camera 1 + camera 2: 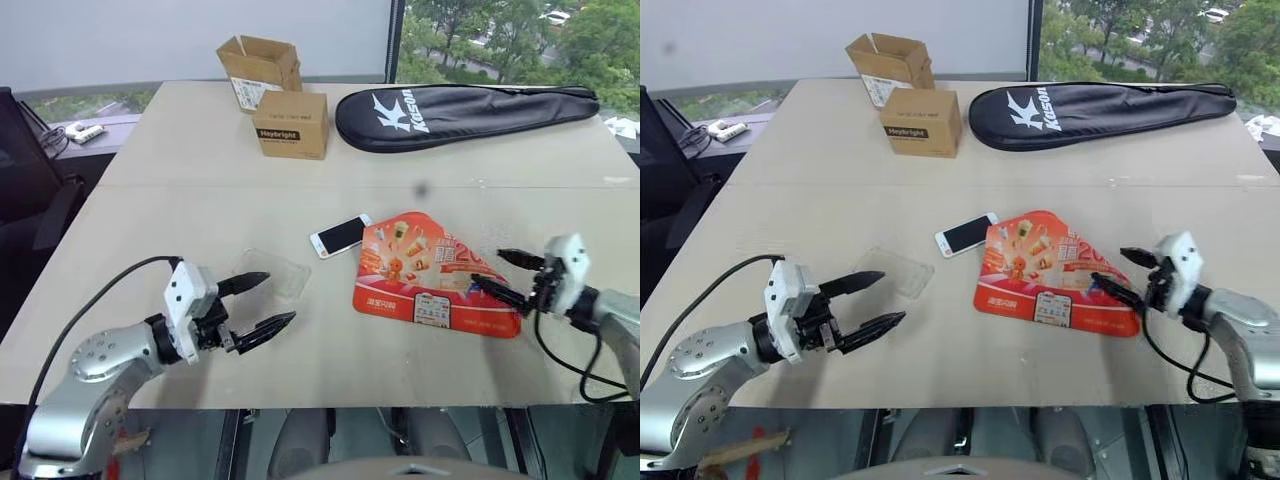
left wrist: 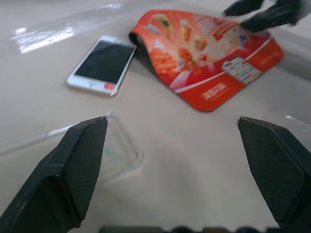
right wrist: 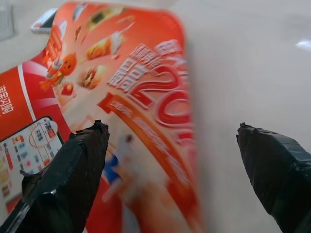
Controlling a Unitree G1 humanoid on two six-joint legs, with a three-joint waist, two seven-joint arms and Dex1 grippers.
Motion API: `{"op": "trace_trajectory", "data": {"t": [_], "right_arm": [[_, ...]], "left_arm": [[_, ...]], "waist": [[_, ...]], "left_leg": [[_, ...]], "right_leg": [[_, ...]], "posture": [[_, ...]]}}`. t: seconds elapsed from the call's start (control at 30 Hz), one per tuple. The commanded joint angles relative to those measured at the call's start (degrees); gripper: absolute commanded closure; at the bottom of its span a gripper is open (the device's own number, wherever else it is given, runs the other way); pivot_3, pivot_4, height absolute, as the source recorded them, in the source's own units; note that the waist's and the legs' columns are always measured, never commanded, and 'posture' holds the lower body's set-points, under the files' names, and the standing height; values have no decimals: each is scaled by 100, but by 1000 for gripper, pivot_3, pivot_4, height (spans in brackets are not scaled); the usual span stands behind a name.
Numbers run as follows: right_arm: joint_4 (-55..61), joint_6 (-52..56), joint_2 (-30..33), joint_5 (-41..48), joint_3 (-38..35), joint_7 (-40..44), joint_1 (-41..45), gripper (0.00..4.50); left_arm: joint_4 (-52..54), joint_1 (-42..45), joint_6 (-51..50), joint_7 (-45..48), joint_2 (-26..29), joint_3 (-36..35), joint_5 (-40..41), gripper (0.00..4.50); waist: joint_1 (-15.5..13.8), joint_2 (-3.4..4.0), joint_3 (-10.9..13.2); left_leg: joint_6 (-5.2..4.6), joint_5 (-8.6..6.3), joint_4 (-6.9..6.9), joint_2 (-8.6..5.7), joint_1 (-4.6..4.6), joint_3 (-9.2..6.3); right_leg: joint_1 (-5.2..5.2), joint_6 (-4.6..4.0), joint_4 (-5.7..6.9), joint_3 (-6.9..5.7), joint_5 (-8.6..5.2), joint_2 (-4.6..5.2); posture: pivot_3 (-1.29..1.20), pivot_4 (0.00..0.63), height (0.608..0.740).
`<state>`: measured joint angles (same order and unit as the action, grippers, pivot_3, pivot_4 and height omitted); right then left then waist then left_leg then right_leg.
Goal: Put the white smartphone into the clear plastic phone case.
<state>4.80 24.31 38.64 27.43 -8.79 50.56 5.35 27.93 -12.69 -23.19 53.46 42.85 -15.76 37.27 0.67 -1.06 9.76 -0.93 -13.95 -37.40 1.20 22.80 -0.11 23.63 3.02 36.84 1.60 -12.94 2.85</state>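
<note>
Both grippers spread wide and empty over the table (image 1: 180, 190).
The left gripper (image 1: 258, 303) hangs just short of the clear plastic phone case (image 1: 275, 272), a faint glossy shell. Beyond it lies the white smartphone (image 1: 340, 236), black screen up, touching the orange-red packet (image 1: 430, 275), where the right gripper (image 1: 508, 274) hovers.

Bare worktop (image 1: 180, 190) is lying open left of the white smartphone (image 1: 339, 236), while the orange-red packet (image 1: 430, 275) is crowding its right end.
</note>
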Motion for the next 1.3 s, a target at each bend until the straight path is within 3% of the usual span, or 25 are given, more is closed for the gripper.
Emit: {"op": "trace_trajectory", "data": {"t": [0.03, 0.23, 0.47, 0.6, 0.8, 1.07, 1.3], "right_arm": [[411, 423, -8, 163, 128, -71, 188, 0], [509, 1040, 182, -103, 556, -195, 327, 0], [739, 1536, 218, 29, 590, -237, 388, 0], [824, 1475, 274, -176, 699, -280, 384, 1257], [633, 960, 363, -831, 892, -461, 415, 4314], [646, 738, 285, -894, 788, -420, 421, 4418], [140, 582, -28, -370, -84, -628, 977, 4418]], "left_arm": [[263, 16, -54, 81, 104, -220, 207, 37], [314, -149, -21, 379, 173, -281, 362, 37], [171, -265, 371, 793, 318, -174, -20, 37], [-91, -259, 635, 951, 252, -126, -209, 0], [-214, -254, 818, 1040, 198, -109, -274, 0], [-69, -261, 795, 964, 166, -103, -253, 0], [149, 53, 510, 746, 187, -5, -94, 0]], "waist": [[1, -1, 0], [5, -1, 0], [4, -3, -1], [4, -3, -2], [4, -5, -2], [6, -6, -3], [16, -5, -2]], "left_leg": [[0, 0, 0, 0, 1, -1], [0, 0, -1, 0, 0, 0], [0, 0, -1, 0, -1, -1], [0, 0, 0, 0, -1, -2], [0, 0, 0, 0, -1, 0], [0, 0, -1, 1, -1, -1], [0, 0, -1, 1, -2, 0]], "right_leg": [[0, 2, 0, 0, 1, 0], [0, -1, 0, -1, -1, 0], [-1, -1, 0, -2, -1, -2], [-1, -1, -1, -2, -1, -2], [0, -1, -2, -2, -1, -2], [-1, -1, -1, -2, -1, -2], [0, 0, -1, -2, 0, -3]], "posture": [[0, 150, 740], [0, 150, 740], [0, 150, 740], [0, 150, 740], [0, 150, 740], [0, 150, 740], [0, 150, 740]]}}
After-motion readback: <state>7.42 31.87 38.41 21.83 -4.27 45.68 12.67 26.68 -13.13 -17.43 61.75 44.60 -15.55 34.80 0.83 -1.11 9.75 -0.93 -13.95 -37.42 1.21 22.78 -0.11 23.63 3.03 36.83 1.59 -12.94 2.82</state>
